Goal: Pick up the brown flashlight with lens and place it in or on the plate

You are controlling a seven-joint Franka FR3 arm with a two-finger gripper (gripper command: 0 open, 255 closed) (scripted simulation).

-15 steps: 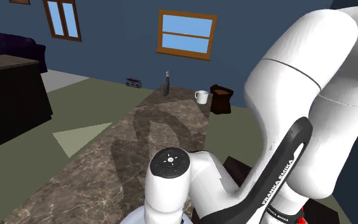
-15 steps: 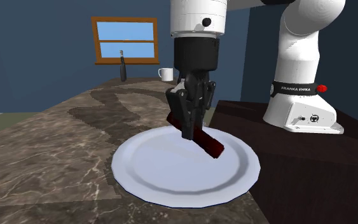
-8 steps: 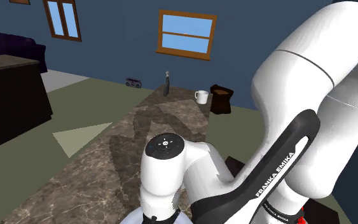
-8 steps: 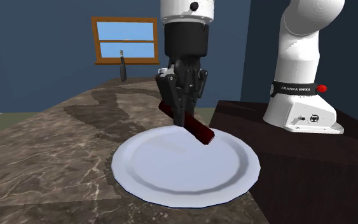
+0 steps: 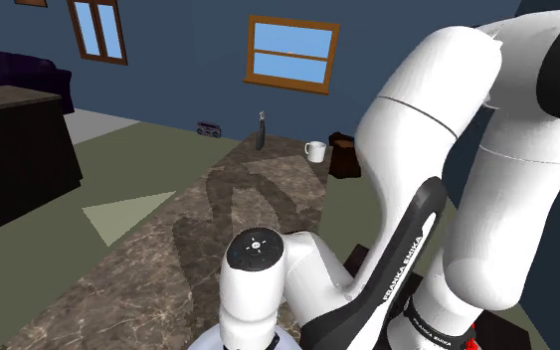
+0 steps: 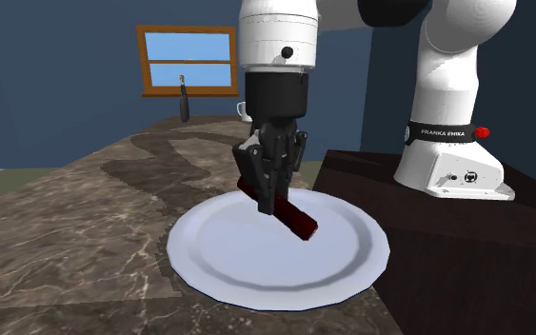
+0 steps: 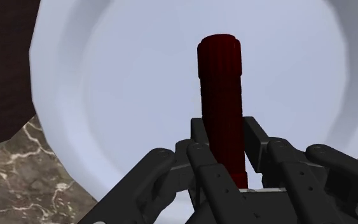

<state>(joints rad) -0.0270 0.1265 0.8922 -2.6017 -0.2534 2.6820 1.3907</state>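
Observation:
A dark red-brown flashlight (image 6: 289, 213) hangs tilted just above the white plate (image 6: 218, 262), its lower end close to the plate's middle. My black gripper (image 6: 268, 187) is shut on its upper end. In the wrist view the flashlight (image 7: 220, 95) juts out from between the fingers (image 7: 199, 143) over the plate (image 7: 107, 95). In the shoulder view the white arm (image 5: 268, 288) hides the gripper and most of the plate.
The plate lies on a brown marble counter (image 6: 75, 228) near its corner. The arm's dark stand (image 6: 427, 228) is beside it. A white mug (image 5: 314, 151) and a slim dark bottle (image 5: 261, 130) stand at the counter's far end.
The gripper has carried the flashlight a little toward the second exterior view's left and lower over the plate. The grip has not changed.

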